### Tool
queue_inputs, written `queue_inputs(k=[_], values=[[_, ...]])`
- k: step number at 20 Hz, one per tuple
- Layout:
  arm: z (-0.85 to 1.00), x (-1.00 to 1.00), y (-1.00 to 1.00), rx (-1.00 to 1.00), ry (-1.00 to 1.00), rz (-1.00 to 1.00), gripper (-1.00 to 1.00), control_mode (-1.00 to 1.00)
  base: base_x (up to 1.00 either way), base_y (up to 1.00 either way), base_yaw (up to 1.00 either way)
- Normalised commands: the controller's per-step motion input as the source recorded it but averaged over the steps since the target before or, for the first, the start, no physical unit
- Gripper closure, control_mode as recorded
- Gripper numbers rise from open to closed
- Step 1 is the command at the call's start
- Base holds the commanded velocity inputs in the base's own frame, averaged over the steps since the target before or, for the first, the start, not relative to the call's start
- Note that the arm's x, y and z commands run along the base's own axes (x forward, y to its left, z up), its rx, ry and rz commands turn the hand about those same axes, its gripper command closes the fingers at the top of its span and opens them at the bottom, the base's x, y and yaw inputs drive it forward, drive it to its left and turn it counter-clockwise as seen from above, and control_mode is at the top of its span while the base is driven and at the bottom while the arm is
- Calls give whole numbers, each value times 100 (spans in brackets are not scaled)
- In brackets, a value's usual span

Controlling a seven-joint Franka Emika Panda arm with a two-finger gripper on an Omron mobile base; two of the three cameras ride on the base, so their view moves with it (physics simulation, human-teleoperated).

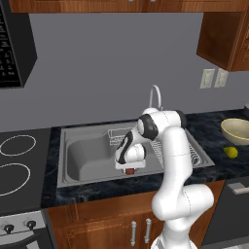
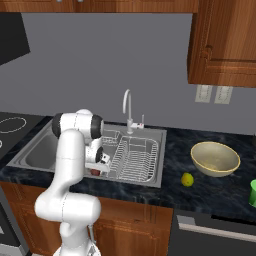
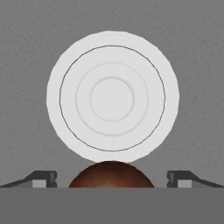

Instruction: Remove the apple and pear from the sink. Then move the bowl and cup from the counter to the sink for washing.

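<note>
The end effector (image 3: 112, 181) hangs low inside the sink (image 1: 87, 155), pointing down, with its jaws spread wide and nothing gripped between them. In the hand view the two dark fingertips (image 3: 43, 178) stand far apart at either side, and the dark red apple (image 3: 111, 175) sits between them without touching either one, just at the edge of the round white drain (image 3: 112, 97) on the grey basin floor. From the left base view the apple (image 1: 130, 170) peeks out directly under the end effector (image 1: 129, 168), near the front wall of the basin; from the right base view it shows as a small red spot (image 2: 95, 172) beneath the end effector (image 2: 98, 170). A wire rack (image 2: 134, 157) fills the right part of the sink, and the curved faucet (image 2: 127, 107) rises behind it. The pear (image 2: 187, 179) lies on the dark speckled tabletop (image 2: 210, 192), to the right of the sink. The tan bowl (image 2: 215, 158) stands upright near it on the same tabletop, farther back. The green cup (image 2: 253, 192) is at the right edge of the right base view, partly cut off.
</note>
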Motion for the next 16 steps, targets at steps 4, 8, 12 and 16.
queue_inputs(k=[4,8,12,16], values=[[-14,11,2,0,0,0,-100,-100,0,0,0],[-12,4,1,0,0,0,-100,-100,0,0,0],[-13,0,2,-1,0,0,-100,-100,0,0,0],[-11,-1,0,-2,0,0,-100,-100,0,0,0]])
